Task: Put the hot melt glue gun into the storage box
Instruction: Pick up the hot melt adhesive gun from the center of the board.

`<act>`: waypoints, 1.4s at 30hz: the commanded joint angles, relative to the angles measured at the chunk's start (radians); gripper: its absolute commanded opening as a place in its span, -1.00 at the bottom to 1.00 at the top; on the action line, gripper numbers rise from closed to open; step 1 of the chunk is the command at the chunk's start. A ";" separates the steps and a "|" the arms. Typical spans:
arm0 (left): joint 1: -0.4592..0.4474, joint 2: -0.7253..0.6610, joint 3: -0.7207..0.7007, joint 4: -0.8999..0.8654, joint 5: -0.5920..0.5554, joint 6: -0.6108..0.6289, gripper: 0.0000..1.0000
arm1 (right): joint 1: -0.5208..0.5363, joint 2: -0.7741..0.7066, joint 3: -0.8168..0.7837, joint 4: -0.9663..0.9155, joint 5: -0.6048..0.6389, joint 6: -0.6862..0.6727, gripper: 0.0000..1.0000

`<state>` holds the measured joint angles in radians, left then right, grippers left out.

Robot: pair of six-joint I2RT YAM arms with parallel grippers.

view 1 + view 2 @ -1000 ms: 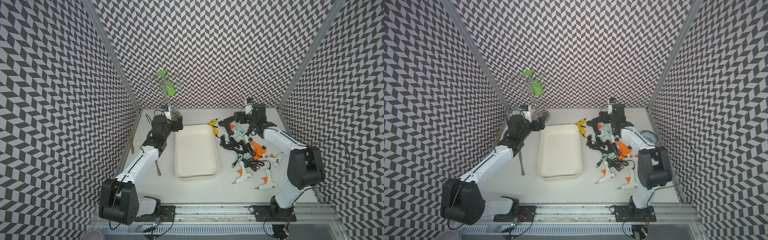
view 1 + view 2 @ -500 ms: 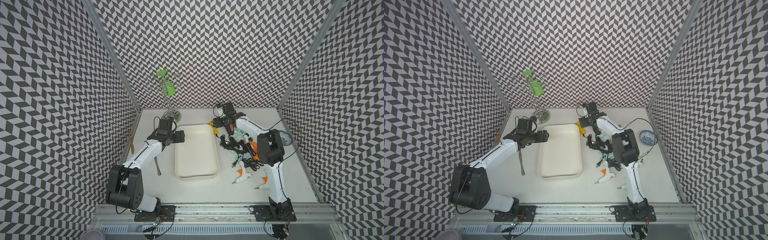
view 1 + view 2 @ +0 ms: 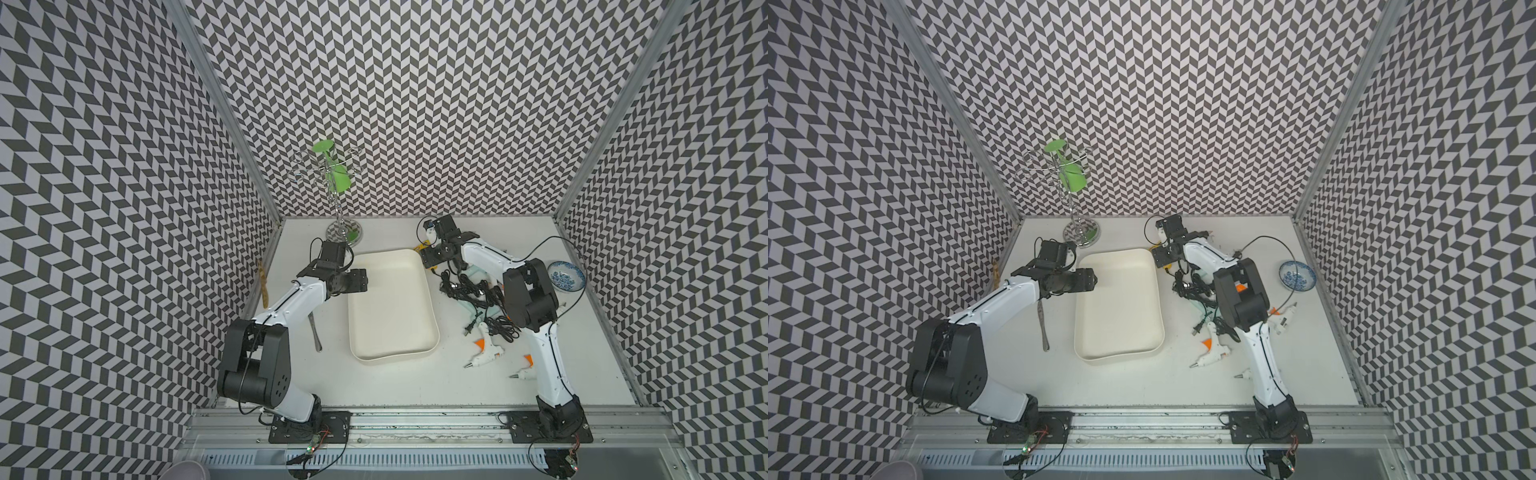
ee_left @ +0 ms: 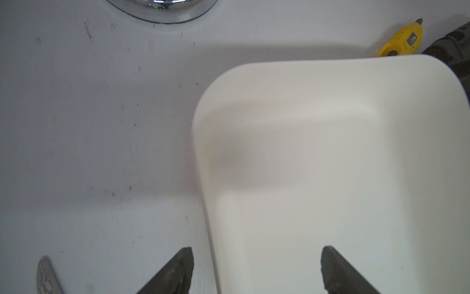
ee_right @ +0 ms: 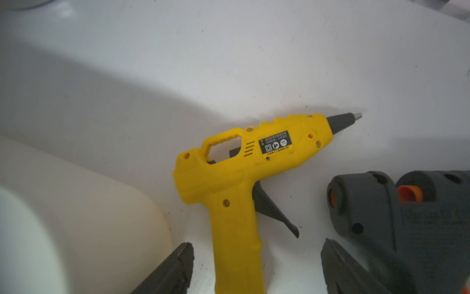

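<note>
Your right end effector stands wide and holds nothing. The yellow glue gun lies flat on the bench. Its handle runs back between the fingers, untouched. Its barrel lies crosswise just ahead, nozzle aimed away from the storage box and toward a dark glue gun. Your left end effector is wide too, straddling the box's rim.

Yellow glue gun: black label on the barrel side, with white lines of tiny print, a square code mark and two round icons. The print is too small to read. Dark grey glue gun: faint raised lettering on the body, blurred. Nothing legible anywhere.
</note>
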<state>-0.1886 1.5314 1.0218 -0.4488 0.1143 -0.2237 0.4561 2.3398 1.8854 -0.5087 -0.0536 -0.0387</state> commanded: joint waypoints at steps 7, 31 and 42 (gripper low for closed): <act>0.010 0.000 0.010 -0.011 -0.002 0.037 0.61 | 0.004 0.072 0.011 0.027 0.005 0.022 0.38; 0.014 -0.002 -0.048 0.067 -0.048 0.059 0.55 | 0.010 -0.277 -0.063 -0.042 -0.046 0.079 -0.57; 0.015 0.019 -0.068 0.103 -0.064 -0.021 0.01 | 0.051 -0.401 0.017 -0.160 -0.105 0.120 -0.57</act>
<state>-0.1780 1.5333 0.9623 -0.3824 0.0704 -0.2073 0.4759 2.0018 1.8805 -0.6563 -0.1284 0.0574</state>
